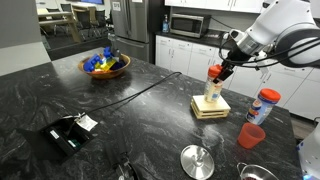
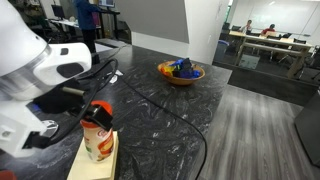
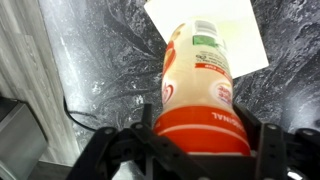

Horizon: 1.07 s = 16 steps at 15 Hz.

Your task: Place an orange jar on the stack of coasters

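Note:
The orange jar (image 1: 214, 88) has an orange-red lid and pale contents. It stands on the stack of coasters (image 1: 210, 108) in both exterior views (image 2: 97, 138). The stack of coasters (image 2: 93, 160) is square and pale tan. My gripper (image 1: 217, 72) is around the jar's lid end, with a finger on each side. In the wrist view the jar (image 3: 200, 85) fills the space between the fingers (image 3: 203, 130), with the pale coaster top (image 3: 215, 30) beyond it. I cannot tell if the jar's base bears fully on the coasters.
A red-lidded jar with blue-white label (image 1: 266, 105) and an orange-red cup (image 1: 250, 135) stand near the stack. A round steel lid (image 1: 197, 160) lies at the front. A bowl of colourful items (image 1: 105, 65) sits farther off. A black cable (image 1: 150, 88) crosses the dark counter.

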{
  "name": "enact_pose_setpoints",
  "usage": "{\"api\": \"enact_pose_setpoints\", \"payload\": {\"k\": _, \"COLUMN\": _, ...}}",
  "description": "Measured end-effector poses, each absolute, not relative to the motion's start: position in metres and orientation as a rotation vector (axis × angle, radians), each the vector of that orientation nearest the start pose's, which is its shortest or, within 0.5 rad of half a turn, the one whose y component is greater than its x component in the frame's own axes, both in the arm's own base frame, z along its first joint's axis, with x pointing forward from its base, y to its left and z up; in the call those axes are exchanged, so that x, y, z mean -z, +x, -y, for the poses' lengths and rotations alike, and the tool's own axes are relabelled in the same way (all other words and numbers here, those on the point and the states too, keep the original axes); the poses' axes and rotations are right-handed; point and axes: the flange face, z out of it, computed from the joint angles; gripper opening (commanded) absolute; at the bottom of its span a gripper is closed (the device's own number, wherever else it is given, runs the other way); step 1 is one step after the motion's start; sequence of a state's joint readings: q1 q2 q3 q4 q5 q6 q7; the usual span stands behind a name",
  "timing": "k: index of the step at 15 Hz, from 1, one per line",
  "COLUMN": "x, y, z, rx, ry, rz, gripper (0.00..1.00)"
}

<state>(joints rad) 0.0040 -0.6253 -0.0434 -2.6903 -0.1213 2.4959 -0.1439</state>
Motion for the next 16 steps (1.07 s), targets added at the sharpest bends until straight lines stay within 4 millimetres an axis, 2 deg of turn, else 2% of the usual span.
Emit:
{"api": "enact_pose_setpoints", "payload": {"k": 7, "x": -0.4662, "y": 0.3842, "z": 0.0075, "rx": 0.679, "ry": -3.144, "rz": 0.308, "gripper": 0.54}}
{"api": "enact_pose_setpoints", "payload": {"k": 8, "x": -0.4662, "y": 0.3842, "z": 0.0075, "rx": 0.678, "ry": -3.143, "rz": 0.305, "gripper": 0.65}}
{"api": "enact_pose_setpoints", "payload": {"k": 9, "x": -0.4661, "y": 0.3842, "z": 0.0075, "rx": 0.678, "ry": -3.143, "rz": 0.302, "gripper": 0.95}}
{"api": "enact_pose_setpoints", "payload": {"k": 12, "x": -0.466, "y": 0.3843, "z": 0.0075, "rx": 0.678, "ry": -3.142, "rz": 0.28, "gripper": 1.0}}
{"api": "enact_pose_setpoints", "payload": {"k": 16, "x": -0.4701, "y": 0.3853, "z": 0.0075, "rx": 0.705, "ry": -3.131, "rz": 0.244, "gripper": 1.0}}
